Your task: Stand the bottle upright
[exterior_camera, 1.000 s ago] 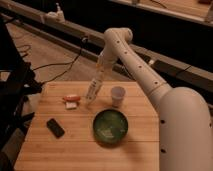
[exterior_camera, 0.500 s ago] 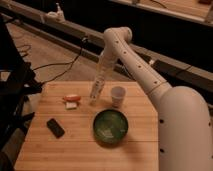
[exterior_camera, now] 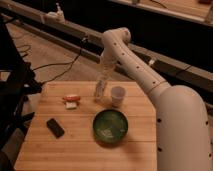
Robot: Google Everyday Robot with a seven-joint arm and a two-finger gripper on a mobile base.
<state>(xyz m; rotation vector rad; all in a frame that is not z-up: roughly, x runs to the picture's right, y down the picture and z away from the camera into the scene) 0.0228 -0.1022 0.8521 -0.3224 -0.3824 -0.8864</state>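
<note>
The slim white bottle [exterior_camera: 100,90] is at the back middle of the wooden table [exterior_camera: 75,150], nearly upright and leaning slightly, with its lower end at the table top. My gripper [exterior_camera: 103,78] comes down from above on the white arm [exterior_camera: 131,59] and is shut on the bottle's upper part. The bottle's cap is hidden by the gripper.
A short white cup [exterior_camera: 117,95] stands just right of the bottle. A green bowl [exterior_camera: 110,126] sits in front of it. A flat black device [exterior_camera: 55,127] lies at the front left. A small orange and white item [exterior_camera: 71,101] lies left of the bottle. Cables run across the floor behind the table.
The gripper has moved slightly right with the bottle in it, and the bottle has tilted from a clear lean to nearly upright.
</note>
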